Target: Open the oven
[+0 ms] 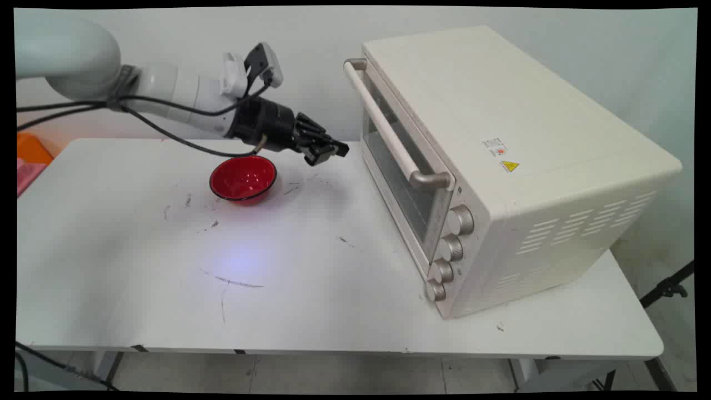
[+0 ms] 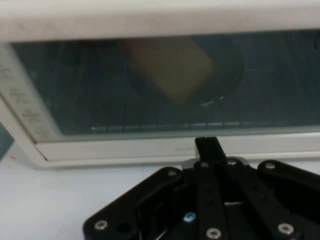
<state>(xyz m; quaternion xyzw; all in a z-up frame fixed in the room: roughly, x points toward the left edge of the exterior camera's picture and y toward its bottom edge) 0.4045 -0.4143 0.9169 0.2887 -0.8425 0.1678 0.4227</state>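
My gripper [image 1: 335, 150] hangs just above the table, shut with nothing between its fingers, and points at the closed glass door [image 1: 397, 166] of a white toaster oven [image 1: 516, 150]. A short gap separates the fingertips from the door. In the hand view the gripper [image 2: 209, 146] shows its fingers pressed together in front of the oven door [image 2: 165, 85]. Behind the glass a yellowish thing [image 2: 172, 67] rests on a dark round dish. An empty red bowl [image 1: 243, 178] stands on the table [image 1: 278, 289] just below and left of the hand.
The oven's long handle [image 1: 383, 125] runs along the top of the door, with several knobs [image 1: 450, 247] on its near end. Orange and pink items [image 1: 29, 161] lie past the table's left edge. A black stand leg [image 1: 666, 288] is at the right.
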